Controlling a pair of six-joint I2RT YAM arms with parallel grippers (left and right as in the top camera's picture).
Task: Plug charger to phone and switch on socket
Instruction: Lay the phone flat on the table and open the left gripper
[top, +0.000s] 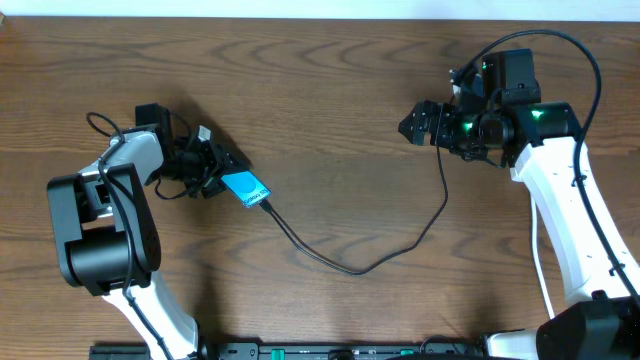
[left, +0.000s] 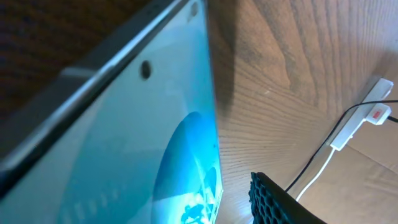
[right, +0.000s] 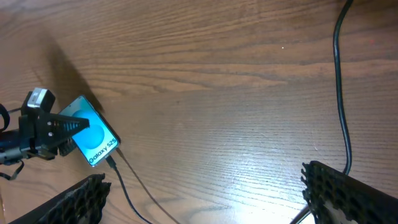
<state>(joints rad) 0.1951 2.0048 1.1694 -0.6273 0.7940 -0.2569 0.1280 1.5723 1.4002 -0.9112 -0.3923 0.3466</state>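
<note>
The phone (top: 245, 187), with a cyan screen, sits left of centre and is being let go at its far end by my left gripper (top: 218, 172). It fills the left wrist view (left: 124, 137), with one black finger (left: 280, 202) beside it. The charger (top: 350, 268) is a thin black cable with its connector at the phone's lower end (right: 112, 163). It loops across the table toward my right arm. My right gripper (top: 415, 125) is open and empty, hovering at the back right (right: 211, 199). The socket (left: 367, 118), white with a red switch, shows only in the left wrist view.
The socket's white cord (left: 317, 168) and a black cable (left: 311, 163) run side by side on the wooden table (top: 330, 100). The left arm's base (top: 222, 351) stands at the front left and the right arm's white link (top: 570, 230) at the right.
</note>
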